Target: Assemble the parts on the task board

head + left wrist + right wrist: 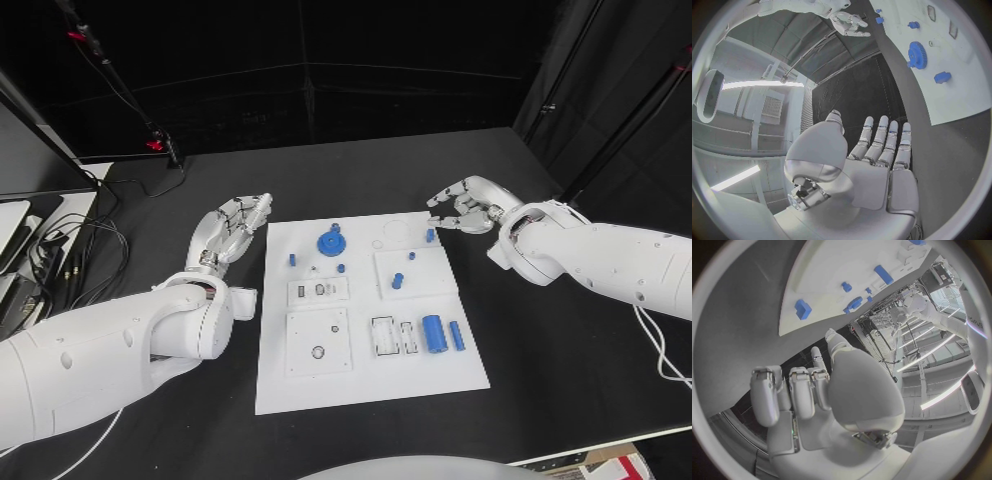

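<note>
The white task board [369, 375] lies in the middle of the black table. On it a blue gear [332, 241] sits near the far edge, several small blue pegs [397, 281] lie around the middle, and a blue cylinder [433, 332] and a thinner blue rod [457, 336] lie side by side nearer me. My left hand [235, 228] rests beside the board's far left corner with its fingers [882, 137] straight and holding nothing. My right hand [464, 208] hovers at the far right corner near a small blue block [430, 235]. Its fingers [792, 390] are curled in on nothing.
Black cables [72, 250] trail over the table's left side beside pale equipment [12, 225]. A stand leg [169, 152] rises at the far left. Black curtains close off the back, and bare table surrounds the board.
</note>
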